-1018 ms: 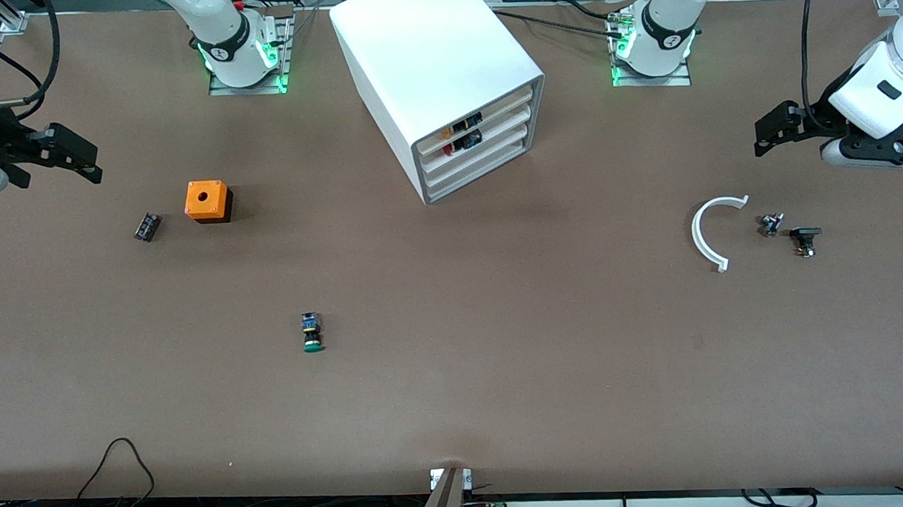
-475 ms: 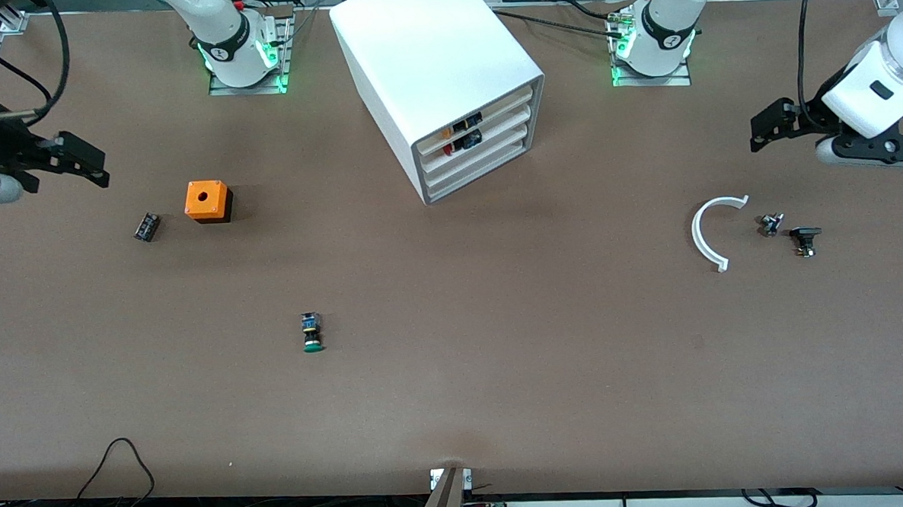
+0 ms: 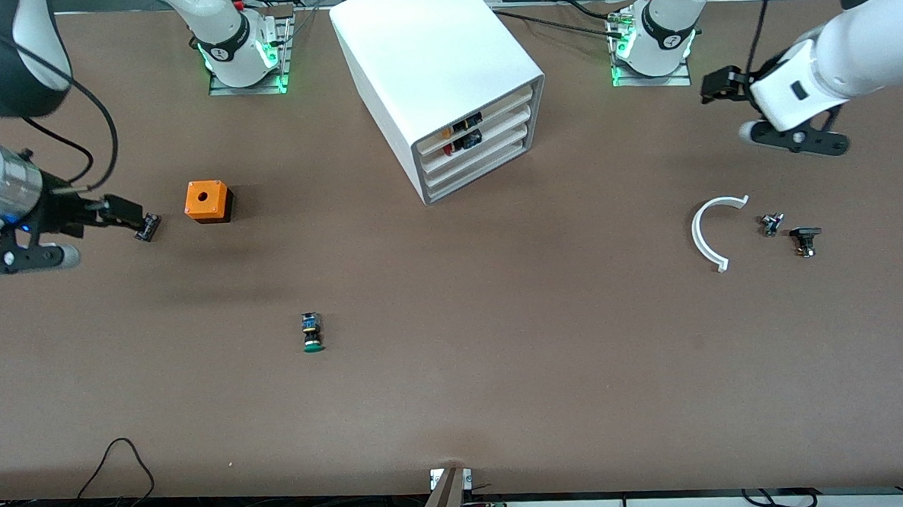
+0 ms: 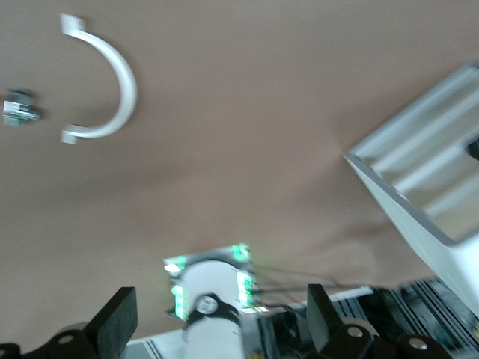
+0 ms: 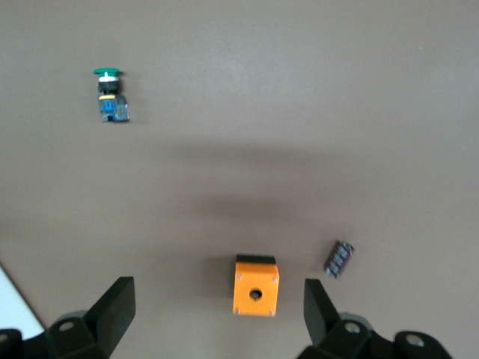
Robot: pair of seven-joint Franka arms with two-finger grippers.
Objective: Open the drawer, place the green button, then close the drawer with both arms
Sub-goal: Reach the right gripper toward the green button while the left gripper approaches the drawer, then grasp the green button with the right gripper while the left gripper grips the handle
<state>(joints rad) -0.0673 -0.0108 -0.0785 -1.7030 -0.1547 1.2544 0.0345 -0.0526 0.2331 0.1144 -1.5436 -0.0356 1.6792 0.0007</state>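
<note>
I see the button (image 3: 312, 333) lying on its side on the bare table (image 3: 502, 358), green cap toward the front camera, nearer that camera than the orange cube (image 3: 207, 201) and well apart from the white cabinet (image 3: 436, 79). Every drawer (image 3: 478, 161) in the cabinet sits pushed in. My right gripper (image 3: 126, 214) hangs above the table just beside the small black part (image 3: 146, 226), fingers (image 5: 112, 307) spread wide with nothing between them. My left gripper (image 3: 718, 85) is up over the table near its own base, fingers (image 4: 116, 321) also wide and empty. A white curved piece (image 3: 706, 235) lies toward the left arm's end. No writing or label is legible to me anywhere.
</note>
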